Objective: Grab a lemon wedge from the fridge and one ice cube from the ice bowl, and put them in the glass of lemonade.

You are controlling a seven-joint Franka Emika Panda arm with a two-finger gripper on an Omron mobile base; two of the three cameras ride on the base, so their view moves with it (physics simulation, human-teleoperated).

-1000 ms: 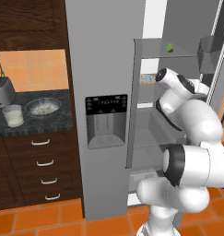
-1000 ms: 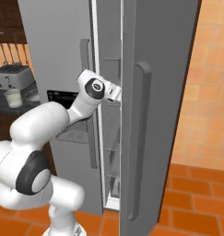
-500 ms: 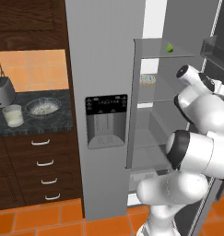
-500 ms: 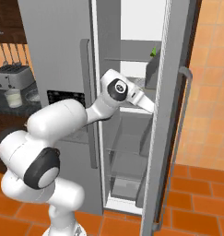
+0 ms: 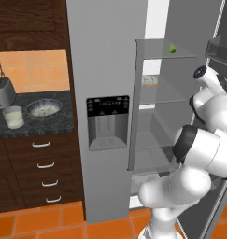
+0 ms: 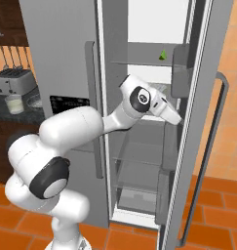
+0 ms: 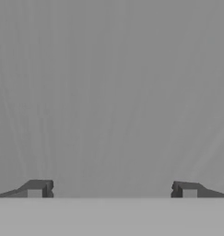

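The grey fridge point(image 5: 103, 51) has its right door point(image 6: 204, 146) swung wide open. A tiny green-yellow lemon wedge point(image 5: 172, 48) point(image 6: 163, 54) lies on the top shelf. My arm point(image 6: 139, 100) reaches into the opening below that shelf, its hand against the inner side of the open door. In the hand view my gripper point(image 7: 112, 190) is open and empty, its fingertips point(image 7: 38, 188) wide apart, close to a plain grey surface. On the dark counter to the left stand the ice bowl point(image 5: 44, 108) and the glass of lemonade point(image 5: 13, 116) point(image 6: 13, 104).
A toaster point(image 5: 3, 92) point(image 6: 12, 80) stands behind the glass. The left fridge door carries a black dispenser recess point(image 5: 108, 122). Door bins point(image 6: 181, 73) hang inside the open door. Dark wood drawers point(image 5: 42, 165) sit under the counter.
The right fridge door has swung much further open. My arm has moved right with it, the hand staying against the door's inner side. The gripper stayed open.
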